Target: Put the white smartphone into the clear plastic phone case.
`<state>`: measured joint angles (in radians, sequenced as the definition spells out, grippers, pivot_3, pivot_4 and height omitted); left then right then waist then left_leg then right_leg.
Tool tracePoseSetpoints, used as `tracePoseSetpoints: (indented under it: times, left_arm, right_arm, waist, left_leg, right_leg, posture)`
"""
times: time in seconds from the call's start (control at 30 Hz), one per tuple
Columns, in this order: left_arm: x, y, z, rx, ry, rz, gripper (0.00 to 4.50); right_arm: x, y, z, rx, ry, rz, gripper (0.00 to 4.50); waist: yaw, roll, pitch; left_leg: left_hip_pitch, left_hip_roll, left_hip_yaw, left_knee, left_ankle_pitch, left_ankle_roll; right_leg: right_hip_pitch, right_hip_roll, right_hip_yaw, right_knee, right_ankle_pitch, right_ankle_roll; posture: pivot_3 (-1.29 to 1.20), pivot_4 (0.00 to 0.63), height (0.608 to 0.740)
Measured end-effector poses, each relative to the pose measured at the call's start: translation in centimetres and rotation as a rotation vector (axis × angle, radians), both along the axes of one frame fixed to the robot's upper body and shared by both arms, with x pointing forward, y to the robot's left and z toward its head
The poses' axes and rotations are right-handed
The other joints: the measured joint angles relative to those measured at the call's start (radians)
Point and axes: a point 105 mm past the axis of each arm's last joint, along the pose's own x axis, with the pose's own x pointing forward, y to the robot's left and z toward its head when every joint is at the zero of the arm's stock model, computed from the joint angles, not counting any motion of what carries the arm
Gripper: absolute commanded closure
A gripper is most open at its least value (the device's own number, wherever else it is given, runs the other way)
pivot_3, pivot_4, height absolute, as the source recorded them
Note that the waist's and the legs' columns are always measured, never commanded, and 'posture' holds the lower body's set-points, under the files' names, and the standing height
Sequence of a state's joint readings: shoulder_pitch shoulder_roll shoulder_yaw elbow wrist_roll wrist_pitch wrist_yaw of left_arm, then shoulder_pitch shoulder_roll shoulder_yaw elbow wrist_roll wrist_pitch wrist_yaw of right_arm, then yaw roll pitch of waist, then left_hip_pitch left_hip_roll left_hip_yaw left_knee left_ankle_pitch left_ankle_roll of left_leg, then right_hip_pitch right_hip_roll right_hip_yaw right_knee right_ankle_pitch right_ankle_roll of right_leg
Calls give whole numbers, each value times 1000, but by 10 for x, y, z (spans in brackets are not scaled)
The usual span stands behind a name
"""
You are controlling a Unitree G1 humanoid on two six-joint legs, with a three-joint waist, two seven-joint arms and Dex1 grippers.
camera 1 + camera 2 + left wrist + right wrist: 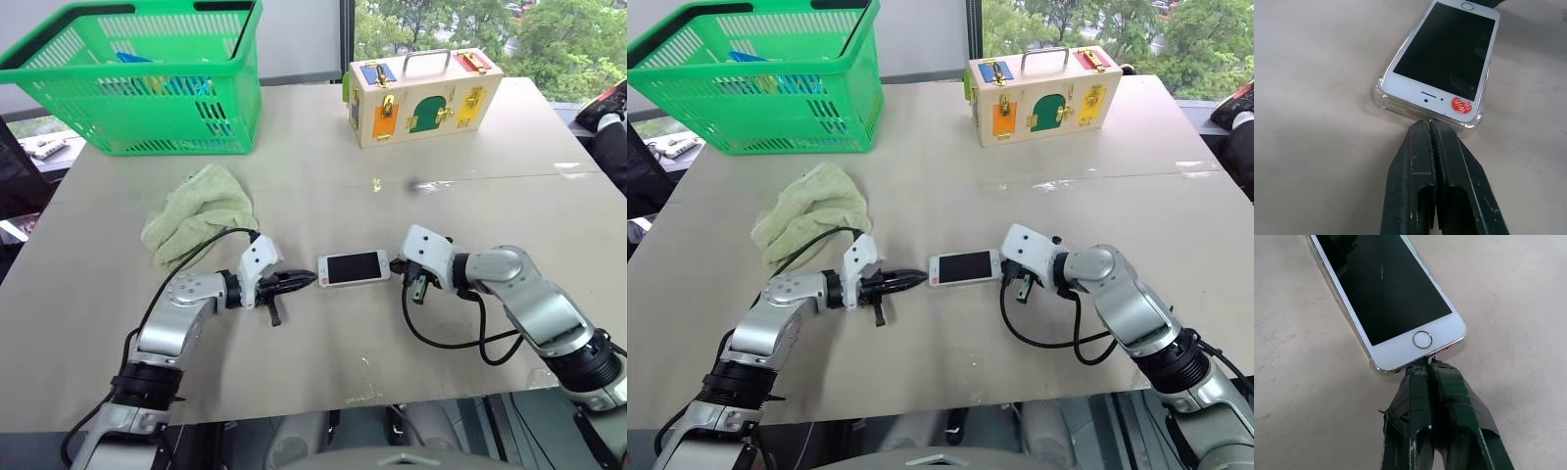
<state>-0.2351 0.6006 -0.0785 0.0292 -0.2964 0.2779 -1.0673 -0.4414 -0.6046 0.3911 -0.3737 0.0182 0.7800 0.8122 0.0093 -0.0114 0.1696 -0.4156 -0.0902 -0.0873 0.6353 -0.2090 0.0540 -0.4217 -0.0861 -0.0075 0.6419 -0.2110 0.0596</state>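
Left tool (312,280), right tool (395,264) closed

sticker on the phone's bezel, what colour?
Red, with white lettering. The sticker sits on the phone at its earpiece end; clearest in the left wrist view.

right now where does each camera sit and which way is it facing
Left eye view: on the head, looking forward and down at the table; both arms show, left tool and right tool at the white smartphone.
Right eye view: beside it, same scene.
Left wrist view: along the shut left tool at the phone's speaker end in the clear plastic phone case.
Right wrist view: along the shut right tool at the phone's button end.
All four share the phone.
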Motion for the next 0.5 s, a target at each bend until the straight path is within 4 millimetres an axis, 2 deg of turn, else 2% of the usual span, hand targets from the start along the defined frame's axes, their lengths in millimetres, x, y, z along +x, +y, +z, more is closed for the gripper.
tracePoseSetpoints:
  times: [0.23, 0.5]
  left_arm:
    - [4, 5, 8, 6, -19, 5, 4419]
    - [4, 17, 14, 16, 7, 11, 4419]
  right_arm:
    - [0, 3, -2, 13, -8, -5, 4500]
    - [-3, -3, -7, 3, 1, -6, 4500]
  waist:
    - [-1, 0, 0]
    - [2, 0, 0]
  left_leg:
    - [0, 0, 0, 0, 0, 0]
    - [0, 0, 0, 0, 0, 0]
  right_leg:
    - [0, 0, 0, 0, 0, 0]
    - [0, 0, 0, 0, 0, 0]
  posture:
    - [0, 150, 740]
    - [0, 150, 740]
